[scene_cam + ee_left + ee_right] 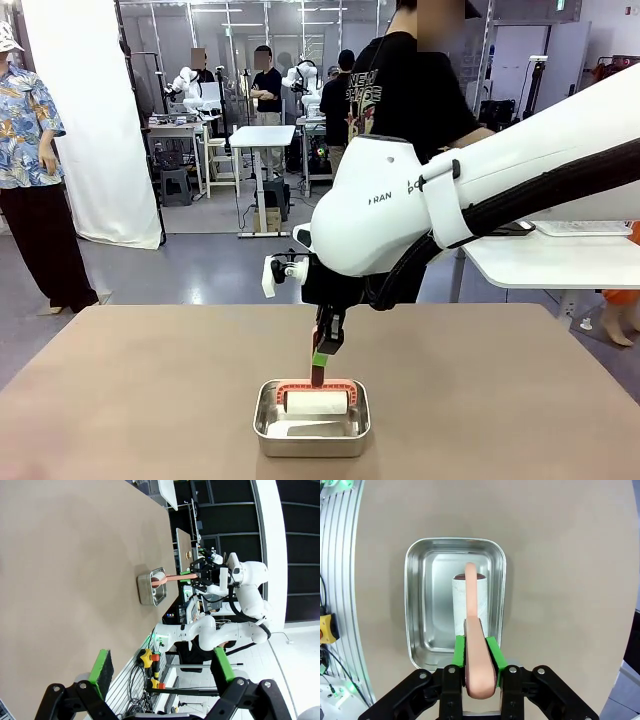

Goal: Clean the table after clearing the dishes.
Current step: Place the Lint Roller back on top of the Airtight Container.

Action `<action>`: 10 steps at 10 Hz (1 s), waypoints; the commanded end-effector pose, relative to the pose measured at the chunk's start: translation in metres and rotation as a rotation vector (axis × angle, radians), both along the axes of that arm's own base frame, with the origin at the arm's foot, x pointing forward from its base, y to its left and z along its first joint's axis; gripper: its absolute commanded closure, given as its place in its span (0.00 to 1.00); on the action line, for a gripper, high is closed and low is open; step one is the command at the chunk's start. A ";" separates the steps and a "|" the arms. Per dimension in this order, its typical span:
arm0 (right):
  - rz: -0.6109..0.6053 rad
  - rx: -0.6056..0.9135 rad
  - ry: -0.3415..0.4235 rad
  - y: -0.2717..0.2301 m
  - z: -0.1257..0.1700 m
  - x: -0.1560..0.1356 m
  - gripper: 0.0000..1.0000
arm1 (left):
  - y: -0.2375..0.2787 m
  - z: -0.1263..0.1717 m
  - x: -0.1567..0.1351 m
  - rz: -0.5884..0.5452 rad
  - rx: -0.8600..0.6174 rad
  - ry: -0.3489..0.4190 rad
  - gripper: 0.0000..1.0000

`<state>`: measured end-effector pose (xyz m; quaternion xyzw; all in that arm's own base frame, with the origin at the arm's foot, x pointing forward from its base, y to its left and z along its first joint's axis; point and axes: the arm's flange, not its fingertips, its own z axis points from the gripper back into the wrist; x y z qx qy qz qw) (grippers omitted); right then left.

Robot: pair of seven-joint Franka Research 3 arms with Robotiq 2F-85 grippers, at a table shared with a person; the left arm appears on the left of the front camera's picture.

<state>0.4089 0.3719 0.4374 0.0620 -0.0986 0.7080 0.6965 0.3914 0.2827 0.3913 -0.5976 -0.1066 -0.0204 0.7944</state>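
Right tool (319, 372) clenched on pink handle of lint roller (471, 612), green pads pressed against both sides of the handle. Roller's white cylinder lying inside steel pan (268, 430), handle rising out of the pan toward the tool. Pan resting on tan tabletop (130, 390), near the robot-side edge, roughly central. Right arm reaching in from picture right in front view, wrist directly above the pan.

Left tool (160, 667) released, 2 green pads spread wide apart, nothing between them. Held off the tabletop's side, well apart from the pan; pan, roller and right tool visible farther off in left wrist view.

Person in black printed T-shirt (415, 95) standing at far side, partly hidden behind right arm. Tabletop surface around the pan plain matte brown.
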 end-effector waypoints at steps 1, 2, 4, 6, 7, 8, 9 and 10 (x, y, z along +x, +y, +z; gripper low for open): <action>-0.029 -0.017 -0.022 0.009 -0.003 0.002 0.78 | 0.000 0.002 -0.004 0.005 -0.002 -0.007 0.00; -0.028 -0.014 -0.016 0.009 -0.008 0.005 0.78 | 0.000 0.002 -0.004 0.005 -0.002 -0.007 0.00; -0.017 -0.021 -0.005 0.010 -0.021 0.007 0.78 | 0.000 0.002 -0.004 0.005 -0.002 -0.007 0.00; -0.015 -0.046 0.026 0.011 -0.045 0.007 0.78 | 0.000 0.002 -0.004 0.005 -0.002 -0.007 0.00; -0.013 -0.056 0.045 0.010 -0.054 0.005 0.78 | 0.000 0.002 -0.004 0.005 -0.002 -0.007 0.00; -0.013 -0.059 0.048 0.010 -0.057 0.004 0.78 | 0.000 0.002 -0.004 0.005 -0.002 -0.007 0.00; -0.014 -0.056 0.046 0.009 -0.055 0.004 0.78 | 0.000 0.002 -0.004 0.005 -0.002 -0.007 0.00; -0.015 -0.059 0.049 0.008 -0.052 0.004 0.78 | 0.000 0.002 -0.004 0.005 -0.002 -0.007 0.00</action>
